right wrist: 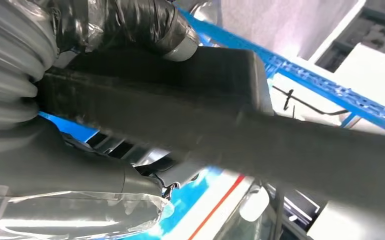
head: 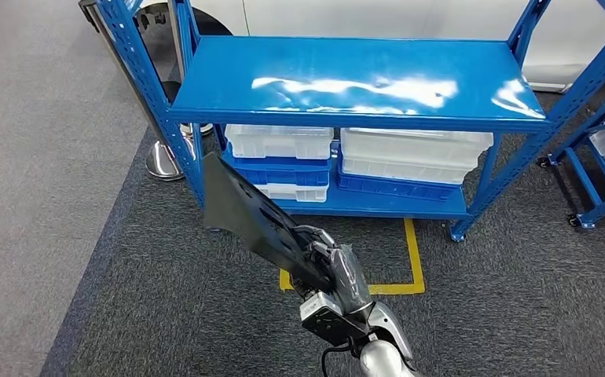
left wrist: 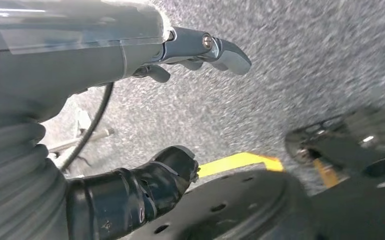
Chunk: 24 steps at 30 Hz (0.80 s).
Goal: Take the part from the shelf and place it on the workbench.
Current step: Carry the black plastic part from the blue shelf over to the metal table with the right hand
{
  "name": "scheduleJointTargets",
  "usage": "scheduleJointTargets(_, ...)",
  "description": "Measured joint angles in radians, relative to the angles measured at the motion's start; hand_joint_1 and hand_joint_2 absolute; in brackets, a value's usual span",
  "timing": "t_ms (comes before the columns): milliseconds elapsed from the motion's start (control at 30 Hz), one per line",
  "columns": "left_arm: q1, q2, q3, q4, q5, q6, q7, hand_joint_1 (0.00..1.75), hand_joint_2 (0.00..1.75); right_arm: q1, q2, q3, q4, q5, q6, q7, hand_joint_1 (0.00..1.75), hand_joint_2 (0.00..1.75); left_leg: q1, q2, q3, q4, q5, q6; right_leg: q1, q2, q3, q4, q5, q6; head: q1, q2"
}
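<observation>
Head view: right hand [head: 332,271] grips the part [head: 248,212], a long flat black panel, at its near end, fingers wrapped around the edge. The panel sticks up and away to the left toward the blue shelf [head: 354,78], clear of the shelf's top board and apart from the stacked white and blue bins [head: 284,157] on the lower level. My read: an end grip leaves most of the length free to be laid flat on the workbench later; it also makes a long lever on the wrist, so swing is the risk. Yellow floor tape [head: 413,267] sits just ahead of the shelf, likely marking its parking spot. No workbench here, so placing looks well off. Left wrist view: left hand [left wrist: 180,65] hangs over grey carpet [left wrist: 305,60], thumb and fingers apart, nothing between them; idle, probably because one hand is enough for the part. Right wrist view: the part [right wrist: 240,125] crosses the frame as a dark bar, with the grey palm and fingers below and the dark thumb [right wrist: 130,25] clamped over its boxy end, so the hold is a full wrap rather than a pinch. Blue shelf frame [right wrist: 330,90] sits behind it.
</observation>
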Motion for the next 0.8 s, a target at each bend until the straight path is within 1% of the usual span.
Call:
scheduleJointTargets(33,0.000,-0.001,-0.002,0.000,-0.004,0.001,0.001,0.00,1.75,0.000,0.001,0.000,-0.005,-0.008,0.010,0.000,1.73,1.75,0.001,-0.001,-0.013,0.009,0.005,-0.006,0.001,0.002,0.042,-0.062,-0.016,-0.002,-0.001,0.000)
scheduleJointTargets(67,0.000,-0.002,-0.004,0.000,-0.007,0.002,0.002,0.00,1.75,0.001,0.002,0.000,-0.010,-0.017,0.020,-0.001,1.73,1.75,0.000,-0.001,-0.022,0.016,0.012,-0.012,0.003,0.004,0.069,-0.109,-0.035,-0.006,-0.001,0.000)
scheduleJointTargets(100,0.000,-0.003,-0.006,0.000,-0.009,0.001,0.003,0.00,1.75,0.002,0.004,0.001,-0.013,-0.023,0.027,-0.003,1.73,1.75,0.001,-0.002,-0.030,0.019,0.020,-0.019,0.009,0.005,0.079,-0.135,-0.048,-0.013,-0.002,0.000)
scheduleJointTargets(133,0.002,-0.004,-0.007,0.000,-0.011,0.001,0.004,0.00,1.75,0.003,0.004,0.003,-0.015,-0.027,0.034,-0.004,1.73,1.75,0.002,-0.003,-0.035,0.019,0.029,-0.026,0.011,0.006,0.076,-0.143,-0.047,-0.023,-0.002,0.000)
scheduleJointTargets(167,0.003,-0.004,-0.008,0.000,-0.013,0.000,0.004,0.00,1.75,0.005,0.004,0.004,-0.016,-0.031,0.039,-0.005,1.73,1.75,0.005,-0.004,-0.042,0.021,0.027,-0.032,0.012,0.004,0.068,-0.145,-0.039,-0.033,-0.002,0.000)
scheduleJointTargets(200,0.004,-0.005,-0.008,0.001,-0.014,-0.002,0.005,0.00,1.75,0.006,0.004,0.006,-0.017,-0.033,0.043,-0.006,1.73,1.75,0.008,-0.005,-0.051,0.035,0.007,-0.037,0.013,0.002,0.059,-0.147,-0.029,-0.046,-0.002,0.000)
scheduleJointTargets(233,0.005,-0.005,-0.009,0.001,-0.016,-0.002,0.006,0.00,1.75,0.007,0.004,0.007,-0.017,-0.035,0.046,-0.006,1.73,1.75,0.010,-0.006,-0.061,0.063,-0.029,-0.041,0.013,0.001,0.050,-0.149,-0.019,-0.058,-0.002,0.000)
scheduleJointTargets(267,0.004,-0.005,-0.009,0.001,-0.017,-0.003,0.006,0.00,1.75,0.007,0.004,0.008,-0.017,-0.037,0.049,-0.007,1.73,1.75,0.012,-0.006,-0.074,0.110,-0.079,-0.044,0.015,-0.001,0.039,-0.150,-0.009,-0.066,-0.003,0.000)
scheduleJointTargets(300,0.005,-0.004,-0.009,0.001,-0.018,-0.004,0.006,0.00,1.75,0.007,0.004,0.009,-0.017,-0.037,0.052,-0.008,1.73,1.75,0.012,-0.007,-0.087,0.171,-0.129,-0.046,0.018,-0.001,0.028,-0.150,0.000,-0.070,-0.003,0.000)
scheduleJointTargets(333,0.005,-0.004,-0.009,0.001,-0.018,-0.005,0.006,0.00,1.75,0.007,0.004,0.009,-0.017,-0.038,0.054,-0.008,1.73,1.75,0.012,-0.007,-0.096,0.231,-0.160,-0.046,0.021,-0.001,0.016,-0.149,0.009,-0.072,-0.003,0.000)
scheduleJointTargets(367,0.005,-0.004,-0.009,0.001,-0.018,-0.007,0.006,0.00,1.75,0.007,0.004,0.009,-0.017,-0.039,0.056,-0.008,1.73,1.75,0.012,-0.008,-0.098,0.277,-0.171,-0.044,0.025,0.000,0.004,-0.148,0.017,-0.074,-0.003,0.000)
scheduleJointTargets(400,0.005,-0.004,-0.009,0.001,-0.018,-0.008,0.006,0.00,1.75,0.007,0.004,0.009,-0.017,-0.039,0.057,-0.009,1.73,1.75,0.011,-0.008,-0.089,0.297,-0.156,-0.040,0.029,0.002,-0.008,-0.148,0.025,-0.075,-0.003,0.000)
scheduleJointTargets(433,0.005,-0.003,-0.009,0.001,-0.018,-0.009,0.006,0.00,1.75,0.007,0.004,0.009,-0.017,-0.039,0.058,-0.009,1.73,1.75,0.009,-0.011,-0.065,0.287,-0.123,-0.033,0.032,0.005,-0.020,-0.147,0.033,-0.075,-0.003,0.000)
scheduleJointTargets(467,0.005,-0.002,-0.009,0.001,-0.018,-0.010,0.006,0.00,1.75,0.006,0.004,0.009,-0.017,-0.040,0.058,-0.009,1.73,1.75,0.006,-0.020,-0.028,0.246,-0.089,-0.024,0.034,0.010,-0.029,-0.146,0.041,-0.075,-0.003,0.000)
scheduleJointTargets(500,0.005,0.000,-0.009,0.001,-0.018,-0.010,0.006,0.00,1.75,0.006,0.004,0.009,-0.017,-0.040,0.059,-0.009,1.73,1.75,0.001,-0.038,0.023,0.180,-0.072,-0.013,0.036,0.014,-0.038,-0.145,0.050,-0.074,-0.002,0.000)
scheduleJointTargets(533,0.006,0.002,-0.009,0.001,-0.018,-0.011,0.006,0.00,1.75,0.005,0.005,0.009,-0.018,-0.040,0.059,-0.010,1.73,1.75,-0.002,-0.054,0.074,0.105,-0.071,-0.005,0.036,0.019,-0.043,-0.145,0.058,-0.072,-0.002,0.000)
scheduleJointTargets(567,0.006,0.004,-0.009,0.001,-0.018,-0.011,0.006,0.00,1.75,0.004,0.005,0.010,-0.018,-0.041,0.059,-0.010,1.73,1.75,-0.006,-0.068,0.113,0.043,-0.083,0.000,0.034,0.025,-0.047,-0.146,0.067,-0.068,-0.002,0.000)
scheduleJointTargets(600,0.007,0.006,-0.009,0.001,-0.018,-0.012,0.006,0.00,1.75,0.003,0.005,0.010,-0.018,-0.041,0.059,-0.010,1.73,1.75,-0.008,-0.074,0.137,0.001,-0.096,0.003,0.033,0.032,-0.051,-0.149,0.077,-0.063,-0.002,0.000)
scheduleJointTargets(633,0.007,0.006,-0.009,0.001,-0.018,-0.012,0.006,0.00,1.75,0.003,0.005,0.010,-0.018,-0.041,0.059,-0.011,1.73,1.75,-0.009,-0.068,0.145,-0.023,-0.098,0.003,0.032,0.040,-0.052,-0.154,0.088,-0.058,-0.003,0.000)
scheduleJointTargets(667,0.005,0.005,-0.009,0.001,-0.018,-0.012,0.006,0.00,1.75,0.004,0.004,0.011,-0.018,-0.041,0.060,-0.011,1.73,1.75,-0.007,-0.059,0.147,-0.034,-0.092,0.004,0.032,0.043,-0.055,-0.157,0.094,-0.053,-0.003,0.000)
scheduleJointTargets(700,0.004,0.005,-0.009,0.001,-0.018,-0.012,0.006,0.00,1.75,0.004,0.004,0.011,-0.018,-0.041,0.060,-0.011,1.73,1.75,-0.004,-0.049,0.146,-0.045,-0.084,0.008,0.034,0.041,-0.061,-0.152,0.088,-0.048,-0.002,0.000)
scheduleJointTargets(733,0.003,0.004,-0.009,0.001,-0.018,-0.012,0.006,0.00,1.75,0.003,0.004,0.011,-0.018,-0.042,0.060,-0.011,1.73,1.75,0.000,-0.038,0.144,-0.055,-0.076,0.012,0.035,0.035,-0.071,-0.130,0.068,-0.043,-0.001,0.000)
scheduleJointTargets(767,0.004,0.004,-0.009,0.001,-0.018,-0.013,0.006,0.00,1.75,0.003,0.003,0.011,-0.018,-0.042,0.061,-0.012,1.73,1.75,0.002,-0.027,0.140,-0.057,-0.069,0.016,0.033,0.026,-0.089,-0.086,0.034,-0.039,0.000,0.000)
scheduleJointTargets(800,0.005,0.005,-0.009,0.001,-0.019,-0.014,0.006,0.00,1.75,0.003,0.003,0.011,-0.018,-0.043,0.061,-0.012,1.73,1.75,0.001,-0.018,0.132,-0.055,-0.065,0.019,0.030,0.019,-0.110,-0.028,-0.005,-0.034,0.000,0.000)
